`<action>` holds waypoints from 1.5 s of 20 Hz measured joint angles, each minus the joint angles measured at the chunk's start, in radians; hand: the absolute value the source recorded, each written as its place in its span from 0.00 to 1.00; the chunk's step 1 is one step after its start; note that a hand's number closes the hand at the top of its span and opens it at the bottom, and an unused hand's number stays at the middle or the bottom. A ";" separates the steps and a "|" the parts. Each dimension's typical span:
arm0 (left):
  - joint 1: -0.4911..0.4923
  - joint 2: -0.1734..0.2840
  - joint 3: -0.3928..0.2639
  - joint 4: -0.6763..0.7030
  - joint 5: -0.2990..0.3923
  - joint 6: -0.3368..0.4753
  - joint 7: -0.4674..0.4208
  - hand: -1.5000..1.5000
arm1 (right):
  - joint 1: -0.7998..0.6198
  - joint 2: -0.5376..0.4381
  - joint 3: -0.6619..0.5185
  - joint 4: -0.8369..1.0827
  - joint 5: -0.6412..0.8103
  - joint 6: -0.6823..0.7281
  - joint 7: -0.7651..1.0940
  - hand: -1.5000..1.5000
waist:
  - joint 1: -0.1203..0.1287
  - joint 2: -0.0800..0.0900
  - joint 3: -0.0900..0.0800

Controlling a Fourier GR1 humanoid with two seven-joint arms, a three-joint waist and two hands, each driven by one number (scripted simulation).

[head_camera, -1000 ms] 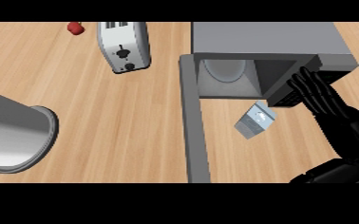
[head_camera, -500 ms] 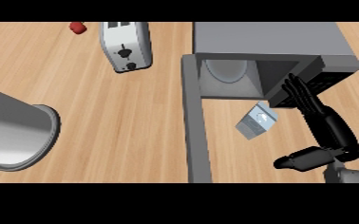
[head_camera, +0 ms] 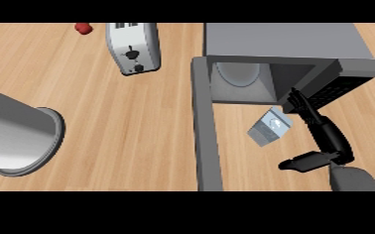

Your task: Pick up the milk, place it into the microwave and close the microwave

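The milk (head_camera: pixel 270 127), a small grey-white carton, lies tilted on the wooden counter just in front of the open microwave (head_camera: pixel 285 42). Its door (head_camera: pixel 206 129) swings out toward me, left of the carton. Inside the cavity I see a round glass turntable (head_camera: pixel 238 74). My right hand (head_camera: pixel 324 134) is right of the carton and apart from it, open, with straight fingers pointing up at the microwave's control panel (head_camera: pixel 338 87). Its thumb (head_camera: pixel 300 162) sticks out left, below the carton. My left hand does not show.
A silver toaster (head_camera: pixel 133 47) stands at the back left with a small red object (head_camera: pixel 84 28) beside it. A large grey round pot (head_camera: pixel 26 139) fills the left edge. Bare wood lies between the pot and the door.
My right hand has drawn down and a little left toward the carton, and its thumb has come into view. The milk and the microwave door have not moved.
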 measured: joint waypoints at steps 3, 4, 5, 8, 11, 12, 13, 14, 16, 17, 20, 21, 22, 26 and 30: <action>0.014 0.005 0.020 0.008 0.037 -0.021 -0.007 0.00 | -0.036 -0.012 0.002 0.122 0.053 -0.030 -0.096 0.00 | 0.002 0.001 0.000; 0.033 0.007 0.032 0.011 0.051 -0.041 -0.016 0.00 | -0.042 -0.015 0.002 0.161 0.069 -0.042 -0.129 0.00 | 0.006 0.001 0.000; 0.036 0.008 0.038 0.011 0.060 -0.044 -0.016 0.00 | -0.060 -0.018 0.002 0.198 0.081 -0.046 -0.151 0.00 | 0.004 0.001 0.001; 0.057 0.005 0.048 0.015 0.088 -0.067 -0.021 0.00 | -0.096 -0.006 0.016 0.306 0.127 -0.083 -0.233 0.00 | 0.003 0.002 0.001; 0.072 0.011 0.061 0.012 0.113 -0.070 -0.016 0.00 | -0.146 -0.005 0.012 0.426 0.150 -0.101 -0.299 0.00 | 0.005 0.003 0.001; 0.074 0.008 0.059 0.011 0.116 -0.071 -0.015 0.00 | -0.170 -0.008 0.007 0.465 0.152 -0.104 -0.313 0.00 | 0.005 0.004 0.002; 0.067 0.007 0.058 0.013 0.118 -0.075 -0.018 0.00 | -0.193 -0.008 0.003 0.508 0.156 -0.110 -0.328 0.00 | 0.005 0.005 0.002; 0.076 0.001 0.057 0.012 0.121 -0.079 -0.021 0.00 | -0.205 -0.002 0.001 0.541 0.159 -0.120 -0.340 0.00 | 0.006 0.005 0.002; 0.081 0.011 0.070 0.015 0.136 -0.087 -0.022 0.00 | -0.225 0.004 -0.001 0.599 0.163 -0.131 -0.367 0.00 | 0.007 0.006 0.002; 0.079 0.015 0.074 0.016 0.142 -0.086 -0.022 0.00 | -0.241 0.004 -0.005 0.627 0.162 -0.132 -0.374 0.00 | 0.008 0.006 0.002; 0.080 0.013 0.068 0.016 0.151 -0.088 -0.021 0.00 | -0.278 0.009 -0.012 0.697 0.157 -0.130 -0.387 0.00 | 0.009 0.007 0.003; 0.091 0.008 0.068 0.016 0.153 -0.097 -0.025 0.00 | -0.288 0.014 -0.017 0.718 0.153 -0.132 -0.392 1.00 | 0.011 0.007 0.003; 0.092 0.009 0.065 0.015 0.156 -0.096 -0.022 0.00 | -0.300 0.023 -0.019 0.739 0.152 -0.134 -0.395 1.00 | 0.013 0.009 0.003; 0.096 0.004 0.055 0.018 0.164 -0.113 -0.029 0.00 | -0.332 0.044 -0.011 0.797 0.156 -0.132 -0.413 1.00 | 0.014 0.009 0.003; 0.095 0.009 0.053 0.019 0.171 -0.112 -0.028 0.00 | -0.369 0.051 0.001 0.836 0.169 -0.137 -0.429 1.00 | 0.018 0.011 0.002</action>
